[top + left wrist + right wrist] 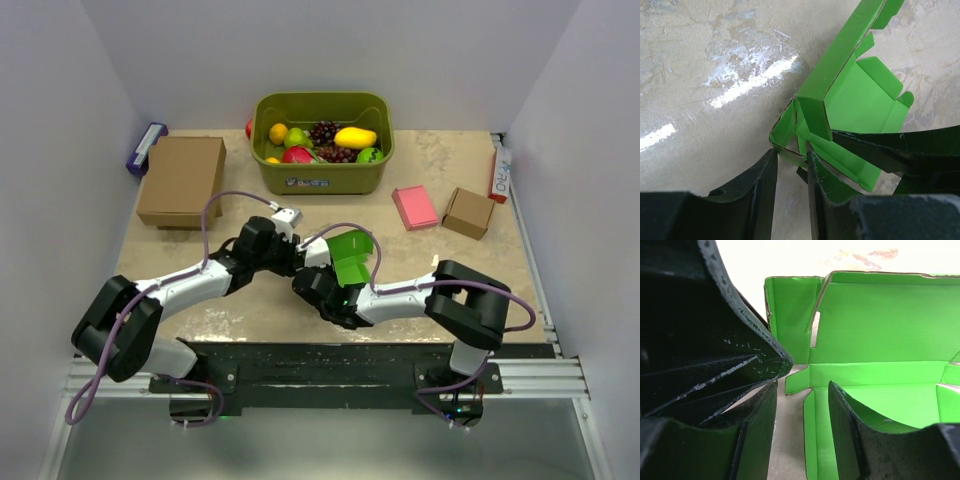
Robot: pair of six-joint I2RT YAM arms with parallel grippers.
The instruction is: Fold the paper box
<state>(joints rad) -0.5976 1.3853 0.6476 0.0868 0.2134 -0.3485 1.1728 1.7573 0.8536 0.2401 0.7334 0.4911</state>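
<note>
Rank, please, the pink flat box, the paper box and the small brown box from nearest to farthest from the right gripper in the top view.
From the right gripper:
1. paper box, at its fingers.
2. pink flat box, back and to the right.
3. small brown box, farther right.

CENTRE: left gripper (791, 151) and right gripper (804, 383) crowd bright green creased paper box (352, 256) | FAR: olive plastic fruit bin (322, 180), large brown cardboard box (182, 180) | RIGHT: pink flat box (414, 207), small brown cardboard box (468, 212) | FREE: beige tabletop (480, 262) near-right, gap between bin and large box
</note>
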